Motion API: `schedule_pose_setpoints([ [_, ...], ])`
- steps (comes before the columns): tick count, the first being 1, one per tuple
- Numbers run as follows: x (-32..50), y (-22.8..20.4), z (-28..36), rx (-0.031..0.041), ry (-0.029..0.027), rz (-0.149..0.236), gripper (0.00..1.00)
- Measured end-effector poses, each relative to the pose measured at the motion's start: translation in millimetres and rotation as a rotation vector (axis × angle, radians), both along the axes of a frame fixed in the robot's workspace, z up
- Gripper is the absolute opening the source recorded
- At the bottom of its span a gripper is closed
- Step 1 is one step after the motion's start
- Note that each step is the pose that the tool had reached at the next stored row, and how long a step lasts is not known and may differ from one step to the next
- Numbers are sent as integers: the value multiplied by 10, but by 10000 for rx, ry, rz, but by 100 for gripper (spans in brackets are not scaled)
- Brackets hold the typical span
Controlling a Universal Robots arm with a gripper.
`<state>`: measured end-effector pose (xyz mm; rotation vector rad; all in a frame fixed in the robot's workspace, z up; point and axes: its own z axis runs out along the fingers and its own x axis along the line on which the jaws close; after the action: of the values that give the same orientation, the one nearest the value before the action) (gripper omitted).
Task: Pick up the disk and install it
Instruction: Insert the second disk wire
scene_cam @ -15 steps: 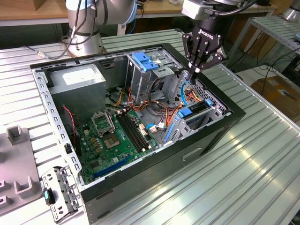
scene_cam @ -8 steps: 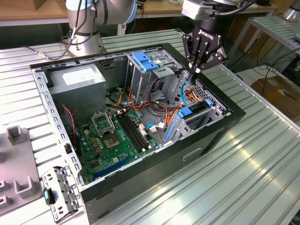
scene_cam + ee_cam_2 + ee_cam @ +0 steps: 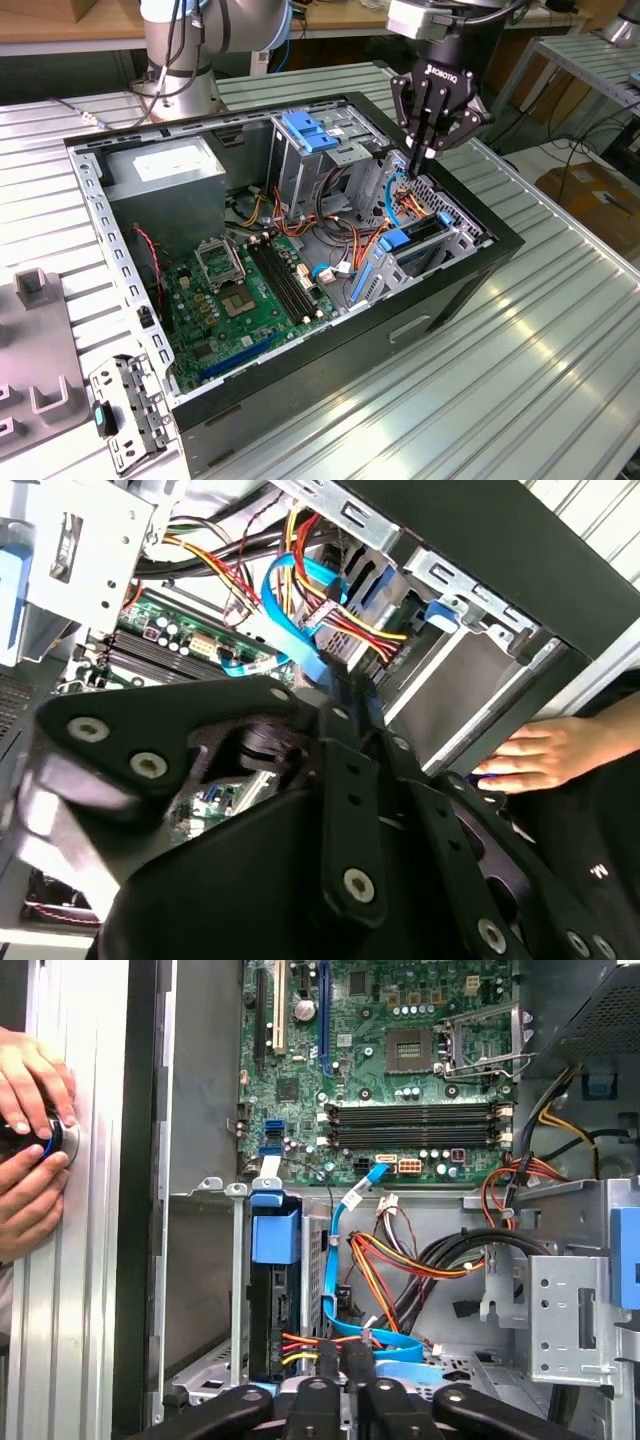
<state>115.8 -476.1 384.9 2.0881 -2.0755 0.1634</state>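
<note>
Disk (image 3: 272,1310) sits edge-on in the drive cage (image 3: 200,1290) below the pincer (image 3: 428,150), fingertips drawn narrow.

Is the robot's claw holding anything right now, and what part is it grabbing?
I can't tell. The gripper hangs just above the drive cage in the open computer case, fingers drawn together, but whatever might sit between them is hidden.

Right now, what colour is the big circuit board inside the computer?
Green. The motherboard shows best in the first wrist view, with black memory slots across it.
</note>
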Motion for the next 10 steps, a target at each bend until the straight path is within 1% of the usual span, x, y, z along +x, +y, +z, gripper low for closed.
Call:
schedule_pose_setpoints([
  [1, 0, 9, -3, 0, 0, -1, 24],
  [3, 1, 20, -9, 0, 0, 0, 24],
  [6, 1, 21, -7, 0, 0, 0, 24],
  [10, 1, 23, 18, -1, 3, 0, 24],
])
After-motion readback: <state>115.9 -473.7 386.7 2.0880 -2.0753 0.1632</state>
